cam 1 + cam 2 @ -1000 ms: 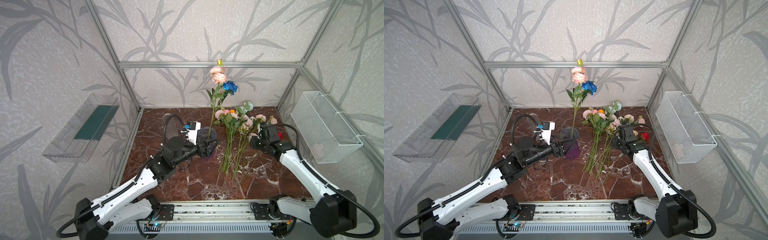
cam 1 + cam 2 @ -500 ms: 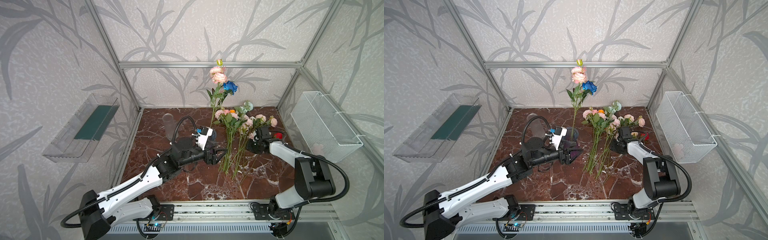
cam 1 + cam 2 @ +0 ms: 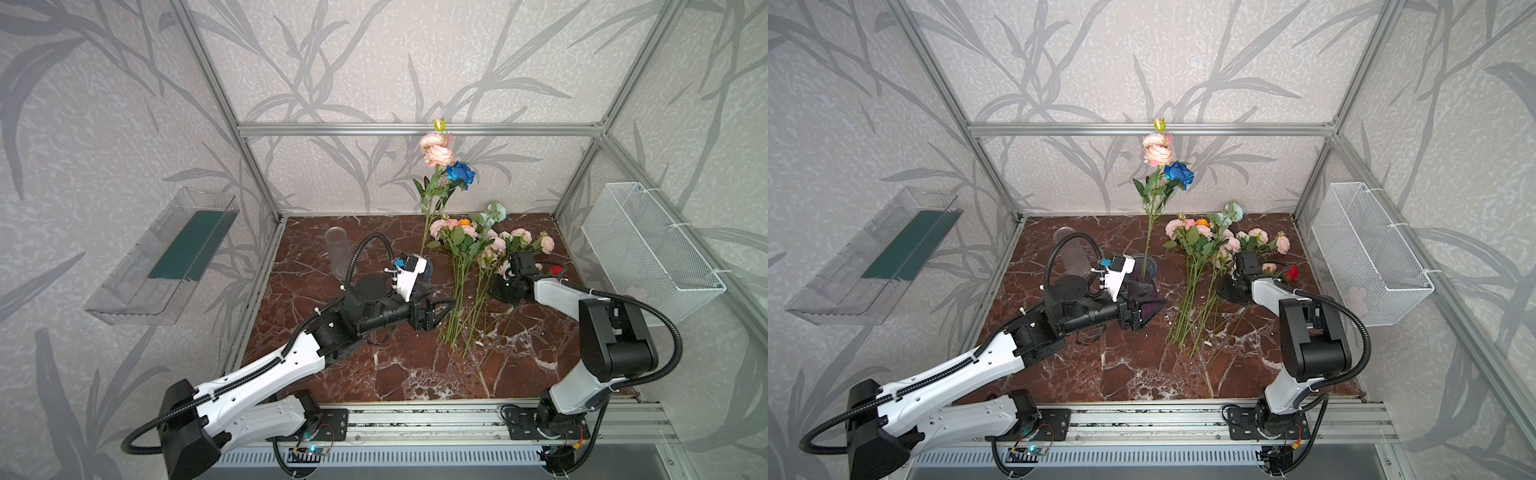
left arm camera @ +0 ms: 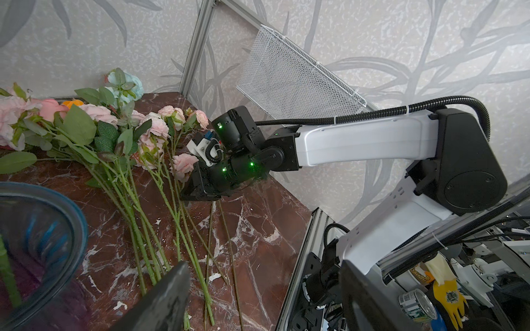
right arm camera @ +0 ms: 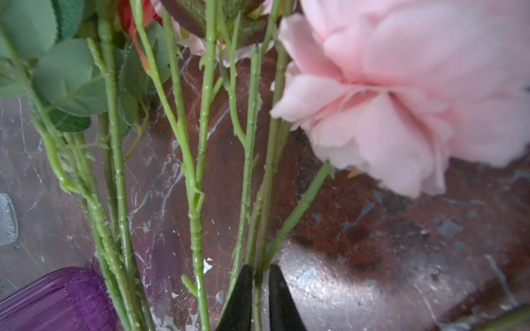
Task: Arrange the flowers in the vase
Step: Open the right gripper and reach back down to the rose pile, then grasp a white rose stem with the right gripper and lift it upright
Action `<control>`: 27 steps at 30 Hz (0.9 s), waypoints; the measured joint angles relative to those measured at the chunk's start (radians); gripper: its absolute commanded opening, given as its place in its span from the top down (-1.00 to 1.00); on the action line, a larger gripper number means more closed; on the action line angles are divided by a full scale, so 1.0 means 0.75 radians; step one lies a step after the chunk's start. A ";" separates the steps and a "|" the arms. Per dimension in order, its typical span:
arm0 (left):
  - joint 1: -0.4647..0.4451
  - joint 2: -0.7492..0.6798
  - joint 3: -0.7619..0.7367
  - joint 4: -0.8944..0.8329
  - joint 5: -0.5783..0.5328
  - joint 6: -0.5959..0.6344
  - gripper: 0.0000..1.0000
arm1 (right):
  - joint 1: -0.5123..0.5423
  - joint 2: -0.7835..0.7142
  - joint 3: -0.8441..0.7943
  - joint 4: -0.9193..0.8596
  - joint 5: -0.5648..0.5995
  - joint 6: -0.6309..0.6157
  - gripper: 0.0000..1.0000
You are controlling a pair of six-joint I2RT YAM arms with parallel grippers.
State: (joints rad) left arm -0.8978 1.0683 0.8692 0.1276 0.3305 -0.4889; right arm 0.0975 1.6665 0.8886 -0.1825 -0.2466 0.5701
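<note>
Because the loose flowers (image 3: 461, 266), long green-stemmed blooms in pink, pale turquoise and orange, lie fanned on the red-brown marble tabletop (image 3: 395, 365) right of centre in both top views, the right hand (image 5: 261, 269) sits low among them and is part open around one thin green stem (image 5: 258, 286), well below a frilly pink head (image 5: 401, 100), likely so the bloom hangs free once lifted. At mid-frame the left hand (image 3: 1152, 312) stands wide open and empty, just in front of the purple-tinted glass vase with a bluish rim (image 3: 1152, 270), which already holds a tall spray of pink blooms and a blue rose (image 3: 436, 153). Bare marble fills the lower frame, giving room to swing; neighbouring stems crowd the one between its fingers, and the vase mouth looks a narrow target.
</note>
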 measured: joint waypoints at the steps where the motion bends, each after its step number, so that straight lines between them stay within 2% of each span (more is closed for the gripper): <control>1: 0.000 0.000 0.000 0.000 0.000 0.000 -0.65 | -0.001 0.000 0.003 -0.003 0.001 0.000 0.69; 12: -0.004 0.002 0.000 -0.001 -0.016 0.010 -0.65 | -0.014 0.088 0.061 0.014 -0.008 0.001 0.74; 18: -0.006 0.008 0.000 -0.002 -0.016 0.011 -0.65 | -0.017 0.083 0.061 0.008 -0.009 -0.001 0.91; 22: -0.006 0.008 0.000 -0.003 -0.020 0.014 -0.65 | -0.017 0.016 0.057 -0.012 -0.013 0.003 0.94; 27: -0.006 0.008 0.000 -0.005 -0.020 0.015 -0.65 | -0.015 -0.167 0.056 -0.045 -0.024 0.007 0.95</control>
State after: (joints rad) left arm -0.9024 1.0744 0.8692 0.1242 0.3153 -0.4774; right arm 0.0860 1.5410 0.9310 -0.2161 -0.2646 0.5755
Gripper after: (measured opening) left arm 0.825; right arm 0.060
